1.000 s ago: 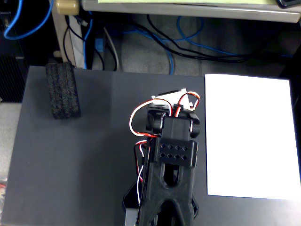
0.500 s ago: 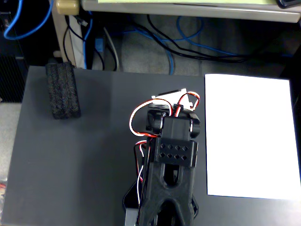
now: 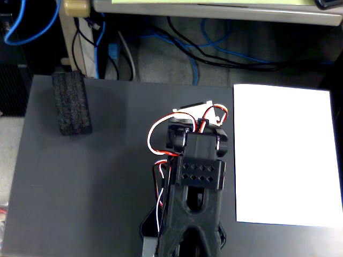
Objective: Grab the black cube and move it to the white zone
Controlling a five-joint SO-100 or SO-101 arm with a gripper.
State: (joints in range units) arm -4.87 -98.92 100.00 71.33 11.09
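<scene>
Black cube: the black cube [image 3: 72, 103] is lying flat at the far left corner of the dark table [image 3: 91, 198], its long side running near to far, with nothing touching it.

White zone: the white zone [image 3: 286, 155] is sitting on the right side of the table, bare, well apart from the block, with the arm between them.

Arm: the robot arm [image 3: 195, 187] is rising from the near edge and folding over the middle of the table, red, white and black wires [image 3: 153, 140] looping beside it.

Gripper: the gripper [image 3: 194, 113] is tucked under the arm's far end, only a pale part showing; I cannot tell whether the jaws are apart or together, and it is gripping nothing.

Handling: I am guessing the block is light, soft and springy, rough enough not to slip, and not fragile; a hard squeeze would likely just dent it.

Where to grip: I would be closing the fingers across the short width, near the middle of its length.

Count: one foam block, one white sheet, one arm; several blue and black cables [image 3: 214, 53] are trailing on the floor beyond the far edge.

Progress: the block is not yet picked up.
</scene>
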